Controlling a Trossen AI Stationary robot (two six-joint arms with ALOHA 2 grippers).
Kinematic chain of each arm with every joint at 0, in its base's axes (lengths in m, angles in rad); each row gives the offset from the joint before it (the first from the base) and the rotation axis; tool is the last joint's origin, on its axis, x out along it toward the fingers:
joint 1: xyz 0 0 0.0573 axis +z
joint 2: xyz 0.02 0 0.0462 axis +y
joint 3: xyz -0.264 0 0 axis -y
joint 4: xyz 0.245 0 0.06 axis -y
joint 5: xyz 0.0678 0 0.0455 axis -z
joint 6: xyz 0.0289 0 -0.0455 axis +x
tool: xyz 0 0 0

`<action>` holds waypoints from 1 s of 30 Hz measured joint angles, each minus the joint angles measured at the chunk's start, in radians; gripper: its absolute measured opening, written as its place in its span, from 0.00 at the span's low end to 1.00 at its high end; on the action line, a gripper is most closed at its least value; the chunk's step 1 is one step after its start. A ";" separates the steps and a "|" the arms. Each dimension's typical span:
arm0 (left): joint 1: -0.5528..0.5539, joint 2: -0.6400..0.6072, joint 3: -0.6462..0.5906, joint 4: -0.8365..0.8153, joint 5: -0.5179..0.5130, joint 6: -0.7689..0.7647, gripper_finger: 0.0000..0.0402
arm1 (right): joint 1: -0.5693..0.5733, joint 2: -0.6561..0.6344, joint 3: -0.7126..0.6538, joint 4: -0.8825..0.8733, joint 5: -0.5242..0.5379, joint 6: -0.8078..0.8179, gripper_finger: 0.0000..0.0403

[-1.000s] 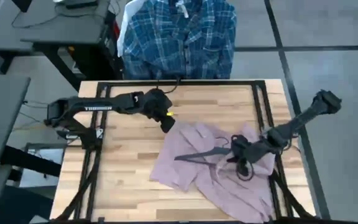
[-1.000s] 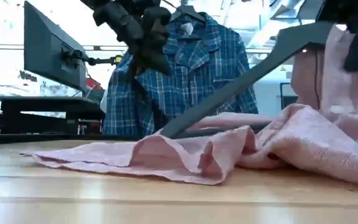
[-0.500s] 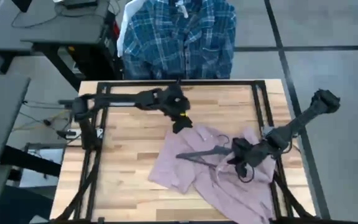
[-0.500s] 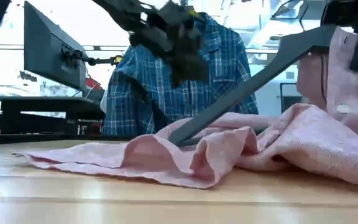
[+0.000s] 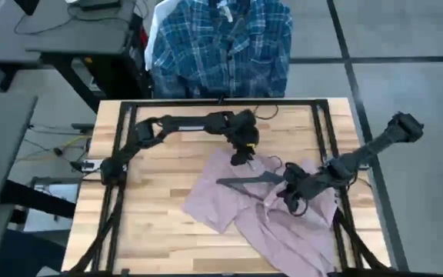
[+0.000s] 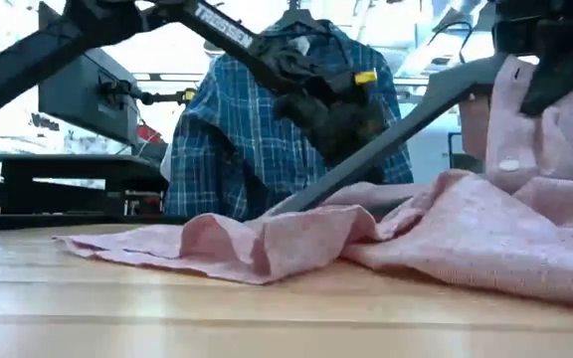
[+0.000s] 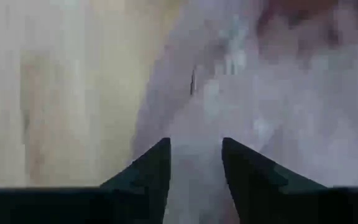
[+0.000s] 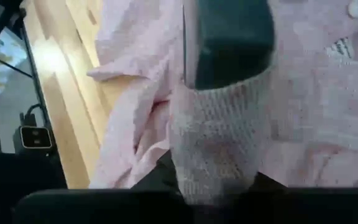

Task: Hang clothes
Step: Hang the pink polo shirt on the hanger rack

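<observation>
Parted, the left gripper [image 5: 240, 159] hovers over one pink shirt [image 5: 229, 204]; the right gripper [image 5: 292, 194] pinches it beside one hanger [image 5: 244, 180]. One plaid shirt [image 5: 220, 46] hangs beyond.

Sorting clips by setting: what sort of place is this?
Likely a robotics lab or workshop: a wooden table in a black frame, a monitor on a desk behind, a plaid shirt hanging beyond.

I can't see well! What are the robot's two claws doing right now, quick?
Left gripper: fingers open, empty, over the pink shirt.
Right gripper: fingers shut on the pink shirt, with the dark hanger beside it.
</observation>
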 joint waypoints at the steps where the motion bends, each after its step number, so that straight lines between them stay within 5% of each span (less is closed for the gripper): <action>1: -0.001 0.000 0.005 -0.014 0.002 0.026 0.32 | 0.000 0.000 0.000 0.000 0.000 0.001 0.05; 7: -0.005 -0.002 0.006 -0.042 -0.012 0.148 0.31 | 0.000 0.000 0.000 -0.003 0.000 0.001 0.05; 10: -0.028 0.003 -0.004 0.002 -0.122 0.185 0.31 | 0.000 0.000 0.000 -0.006 0.000 0.005 0.05; 21: -0.083 0.023 -0.007 0.195 -0.301 0.098 0.31 | 0.001 0.000 0.000 -0.008 0.000 0.006 0.05; 30: -0.088 0.101 -0.007 0.249 -0.313 0.042 0.22 | 0.001 0.000 0.000 -0.013 -0.023 0.002 0.05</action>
